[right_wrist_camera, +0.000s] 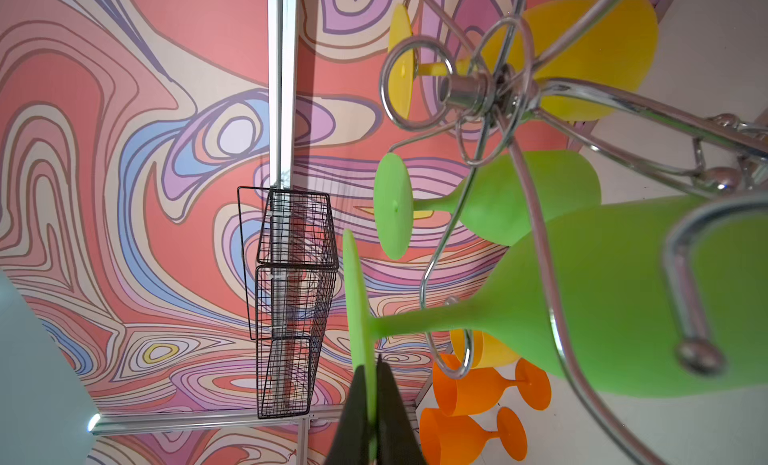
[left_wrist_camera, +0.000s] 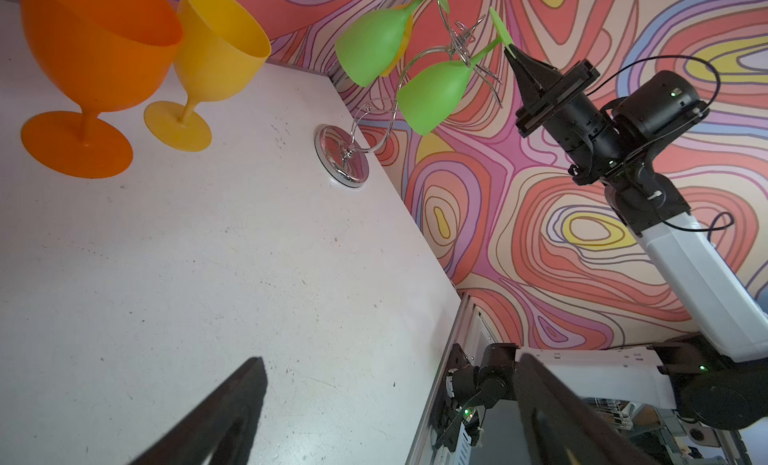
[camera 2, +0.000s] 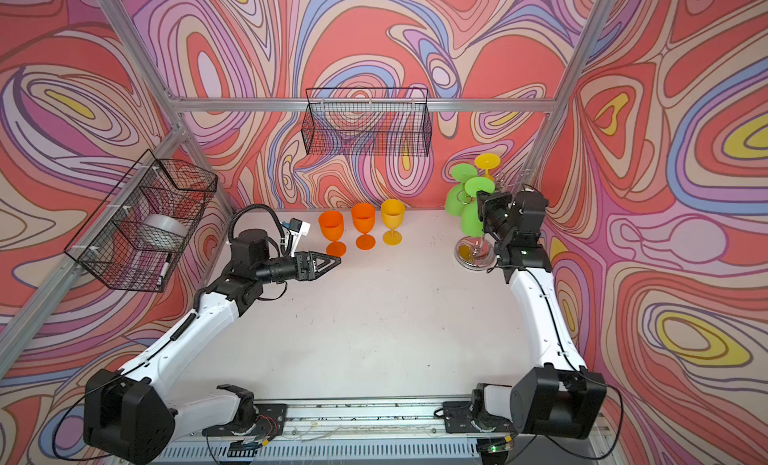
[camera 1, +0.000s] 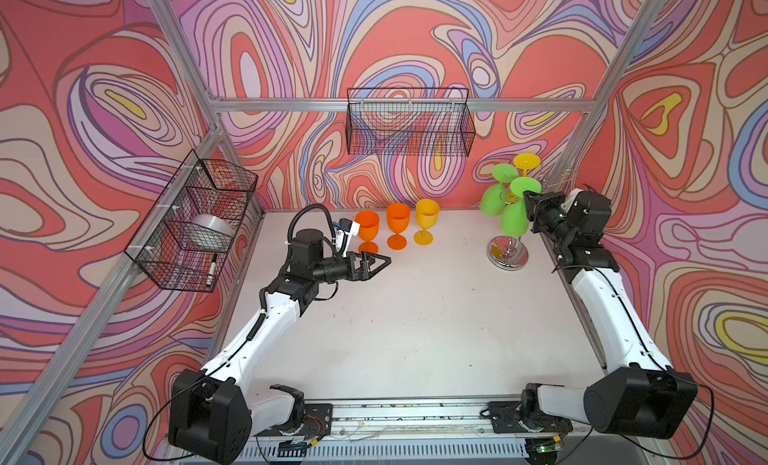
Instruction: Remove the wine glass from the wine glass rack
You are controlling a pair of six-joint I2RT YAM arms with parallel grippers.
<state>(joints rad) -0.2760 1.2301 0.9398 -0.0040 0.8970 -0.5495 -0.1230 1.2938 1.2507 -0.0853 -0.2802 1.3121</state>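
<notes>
At the wine glass rack (camera 1: 508, 253), right end effector (camera 1: 527, 194) is pinching the wine glass (camera 1: 514, 223) by its foot; left end effector (camera 1: 385, 260) is gaping wide.

Wine glasses (camera 1: 514, 223) on the chrome rack (camera 1: 508, 254) are lime-green and yellow; goblets (camera 1: 398, 220) at the white bench's (camera 1: 415, 317) back edge, orange and yellow; walls (camera 1: 83, 110) swirl coral, lilac.

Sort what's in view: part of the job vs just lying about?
Job: wine glass rack; green glass hanging on it, foot pinched by the right gripper; second green glass and yellow glass also hanging.
Lying about: two orange glasses and a yellow one upright on the table; two mesh baskets, tape roll, marker.
</notes>
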